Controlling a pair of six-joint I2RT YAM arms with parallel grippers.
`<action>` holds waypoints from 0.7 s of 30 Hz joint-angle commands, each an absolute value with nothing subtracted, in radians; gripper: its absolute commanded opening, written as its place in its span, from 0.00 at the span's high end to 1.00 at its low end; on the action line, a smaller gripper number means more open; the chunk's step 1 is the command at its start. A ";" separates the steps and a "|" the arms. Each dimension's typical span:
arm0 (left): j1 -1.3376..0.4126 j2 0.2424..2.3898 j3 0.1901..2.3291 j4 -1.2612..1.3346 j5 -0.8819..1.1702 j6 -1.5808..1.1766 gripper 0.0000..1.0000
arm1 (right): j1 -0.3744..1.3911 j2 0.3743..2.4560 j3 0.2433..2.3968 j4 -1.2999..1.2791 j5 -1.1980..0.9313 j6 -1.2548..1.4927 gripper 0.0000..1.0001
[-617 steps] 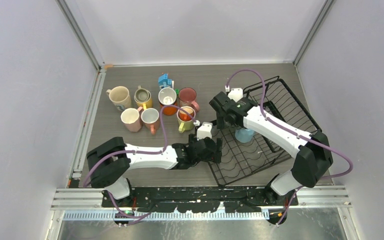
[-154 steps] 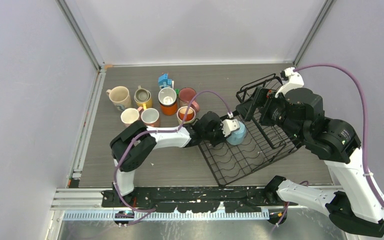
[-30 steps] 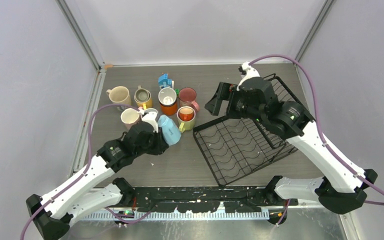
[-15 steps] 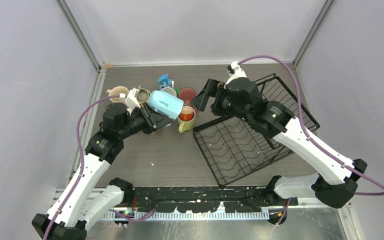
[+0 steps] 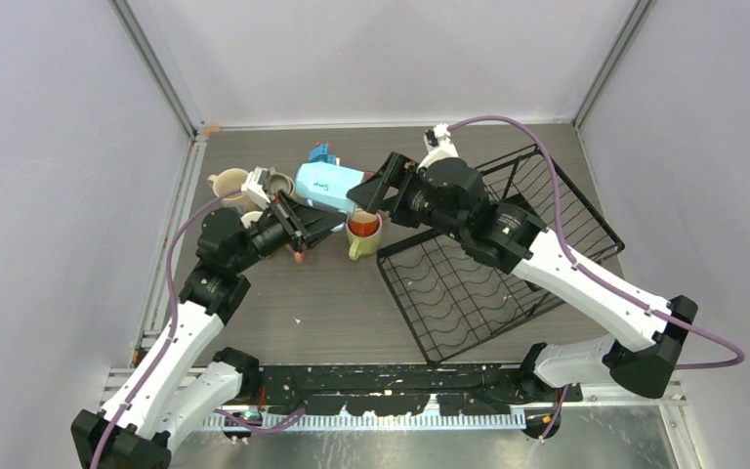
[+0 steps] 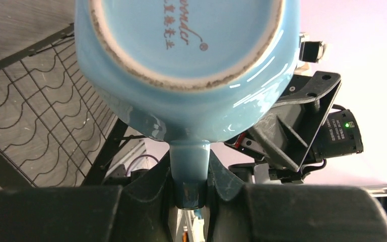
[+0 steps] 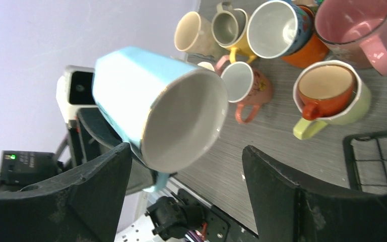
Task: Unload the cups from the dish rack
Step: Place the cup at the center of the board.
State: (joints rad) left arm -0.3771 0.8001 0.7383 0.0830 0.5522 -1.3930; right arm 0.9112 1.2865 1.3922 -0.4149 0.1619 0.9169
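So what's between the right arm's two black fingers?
The light blue mug, mouth facing them, seen in the right wrist view; the left gripper holds its handle.

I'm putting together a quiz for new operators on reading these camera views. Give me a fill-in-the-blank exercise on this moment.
1. The left gripper holds the blue cup by its ____.
2. The right gripper is ____, with one finger on each side of that cup's mouth.
3. The small orange cup sits inside the ____ cup.
Missing words: handle; open; lime.
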 commanded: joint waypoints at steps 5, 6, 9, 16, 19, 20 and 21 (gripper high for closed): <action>-0.371 0.791 0.715 0.405 0.625 -1.536 1.00 | 0.919 1.327 1.398 -0.234 0.153 0.977 0.22; -0.371 0.791 0.715 0.409 0.628 -1.539 1.00 | 0.919 1.340 1.405 -0.226 0.147 0.979 0.24; -0.371 0.794 0.712 0.419 0.635 -1.549 1.00 | 0.919 1.370 1.426 -0.206 0.129 0.992 0.32; -0.372 0.802 0.681 0.477 0.651 -1.600 1.00 | 0.920 1.414 1.452 -0.150 0.114 1.018 0.52; -0.371 0.799 0.669 0.481 0.658 -1.607 1.00 | 0.919 1.430 1.460 -0.132 0.111 1.027 0.63; -0.372 0.797 0.664 0.482 0.658 -1.612 1.00 | 0.920 1.435 1.463 -0.128 0.109 1.030 0.68; -0.371 0.794 0.657 0.483 0.655 -1.617 1.00 | 0.920 1.440 1.466 -0.125 0.109 1.033 0.74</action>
